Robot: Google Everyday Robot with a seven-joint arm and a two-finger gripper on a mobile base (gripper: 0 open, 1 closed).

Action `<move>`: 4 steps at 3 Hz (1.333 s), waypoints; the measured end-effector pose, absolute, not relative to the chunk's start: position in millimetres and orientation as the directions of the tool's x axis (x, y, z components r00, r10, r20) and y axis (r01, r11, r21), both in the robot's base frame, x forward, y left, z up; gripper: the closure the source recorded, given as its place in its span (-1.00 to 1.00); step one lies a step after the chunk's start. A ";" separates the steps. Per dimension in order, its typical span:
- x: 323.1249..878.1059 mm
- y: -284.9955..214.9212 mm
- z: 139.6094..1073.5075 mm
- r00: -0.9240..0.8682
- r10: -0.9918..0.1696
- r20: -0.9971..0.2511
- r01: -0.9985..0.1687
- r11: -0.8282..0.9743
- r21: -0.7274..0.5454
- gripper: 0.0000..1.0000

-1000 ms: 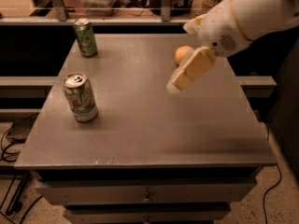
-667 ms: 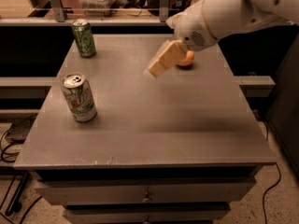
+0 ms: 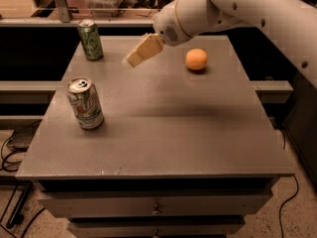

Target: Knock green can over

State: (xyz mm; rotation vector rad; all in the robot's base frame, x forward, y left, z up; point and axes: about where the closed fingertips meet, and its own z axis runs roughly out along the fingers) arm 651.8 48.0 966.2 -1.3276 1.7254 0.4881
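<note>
The green can [image 3: 90, 39] stands upright at the back left corner of the grey table [image 3: 163, 143]. It is dark green with pale lettering and a silver top. My gripper [image 3: 132, 60] hangs above the table's back middle, to the right of the green can and about a can's width away from it. Its tan fingers [image 3: 144, 50] point down and left toward the can and are wide open with nothing between them. The white arm [image 3: 233, 14] comes in from the upper right.
A mostly white can with green lettering and a red spot [image 3: 85, 103] stands upright near the table's left edge. An orange ball-shaped fruit [image 3: 196, 59] lies at the back right. Drawers sit under the table front. Cables lie on the floor at the left.
My gripper has moved left across the back of the table toward the green can, uncovering the orange fruit. Both cans have stayed upright and in place.
</note>
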 end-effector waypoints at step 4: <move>721.5 108.6 942.0 -0.064 -0.428 -0.902 -0.888 0.436 -0.144 -1.00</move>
